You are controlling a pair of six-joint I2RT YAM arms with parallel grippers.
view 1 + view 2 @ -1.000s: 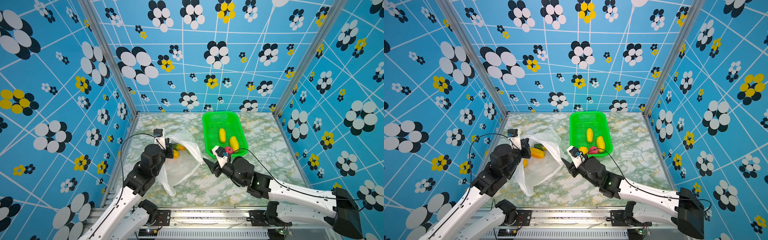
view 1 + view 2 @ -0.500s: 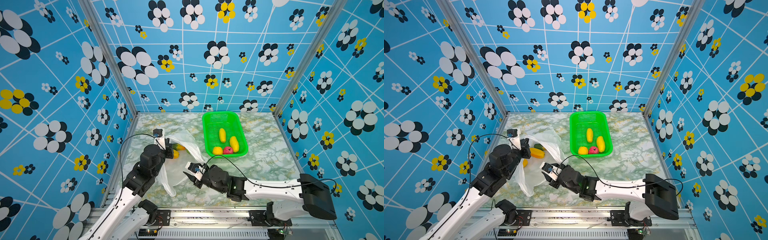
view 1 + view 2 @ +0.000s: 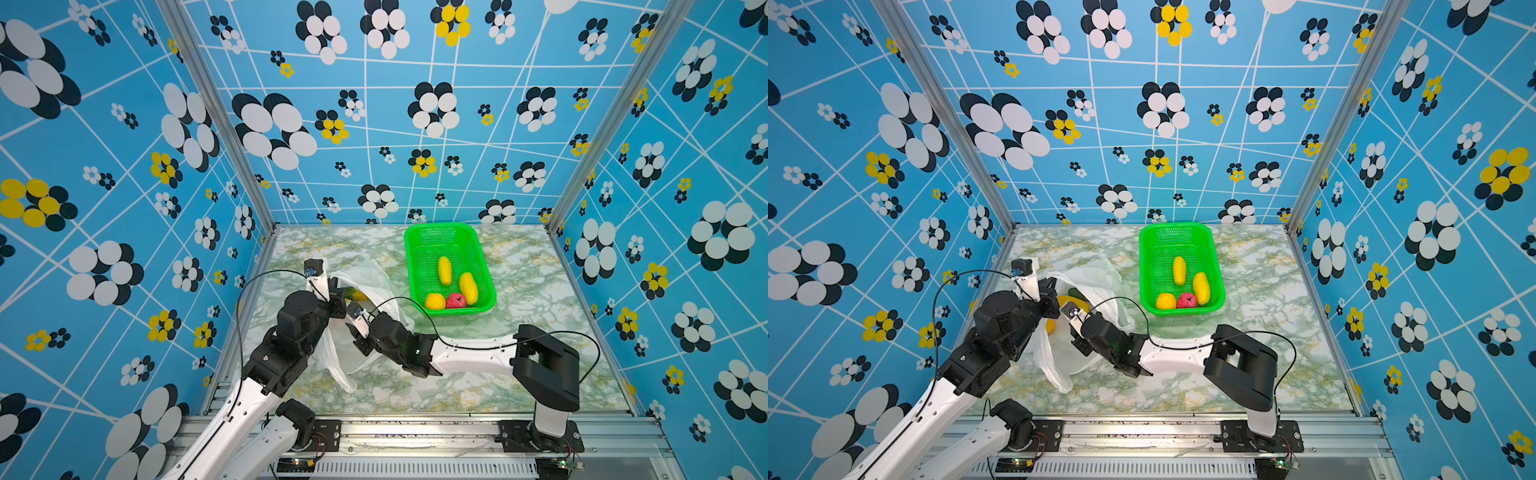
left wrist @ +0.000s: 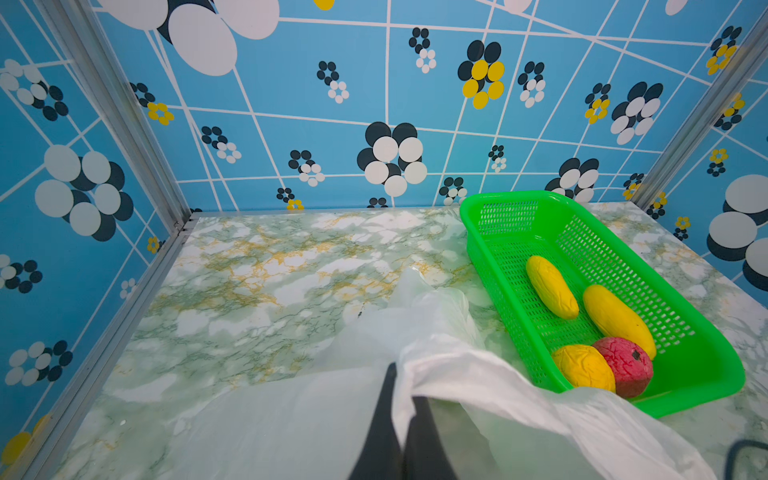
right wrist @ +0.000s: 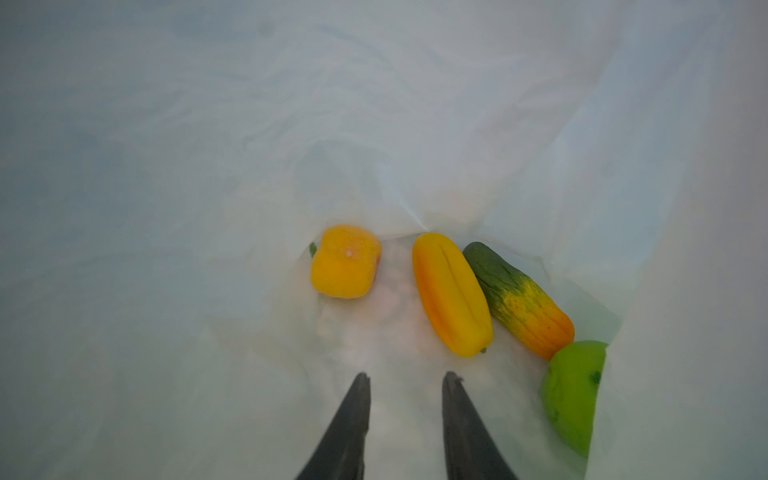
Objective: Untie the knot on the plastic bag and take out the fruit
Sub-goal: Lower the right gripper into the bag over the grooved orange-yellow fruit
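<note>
Plastic bag (image 3: 370,272), left of centre on the counter (image 3: 457,399), lies open with no knot visible. Left gripper (image 4: 401,384) is clamped on its film. Right gripper (image 5: 405,378) is inside, jaws apart and empty. Four fruit (image 5: 451,293) await removal; four others (image 4: 552,286) fill the green basket (image 3: 440,226).

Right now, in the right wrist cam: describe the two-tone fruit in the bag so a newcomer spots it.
On the marble table, left of the green basket, lies the white plastic bag. Inside, in the right wrist view, it is the oblong fruit between the yellow-orange oblong one and the bright green round one. Only it fades from dark green to orange along its length.
</note>
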